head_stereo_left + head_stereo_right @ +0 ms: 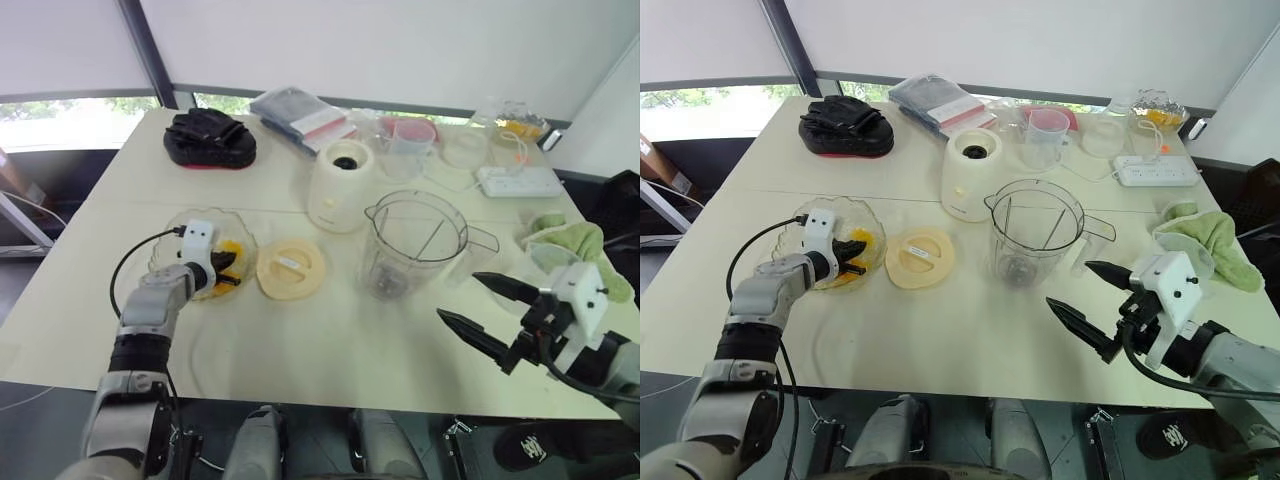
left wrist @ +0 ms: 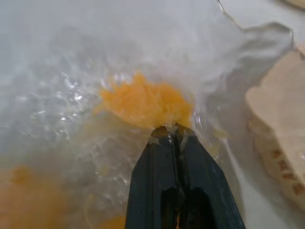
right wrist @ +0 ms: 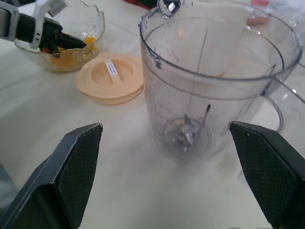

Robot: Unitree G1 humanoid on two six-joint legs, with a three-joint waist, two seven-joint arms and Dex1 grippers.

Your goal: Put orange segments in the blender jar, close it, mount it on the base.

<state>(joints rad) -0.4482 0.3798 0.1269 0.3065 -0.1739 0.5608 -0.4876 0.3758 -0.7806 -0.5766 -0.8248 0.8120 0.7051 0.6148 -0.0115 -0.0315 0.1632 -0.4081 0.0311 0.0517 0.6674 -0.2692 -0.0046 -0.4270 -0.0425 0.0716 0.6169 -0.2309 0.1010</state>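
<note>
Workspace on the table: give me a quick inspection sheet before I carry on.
Surface: pale table, no spills seen.
Job's things: blender jar upright, uncapped, no fruit in it; base behind it, socket bare; orange segments in the scalloped glass dish; pale-yellow lid flat between dish and jar.
Clutter: black gloves, packets, measuring cup, green cloth.
Grippers: left gripper shut in the dish at a segment; right gripper open, beside the jar.
Cables: black cable on the left arm; power strip.
Surroundings: window blinds.
</note>
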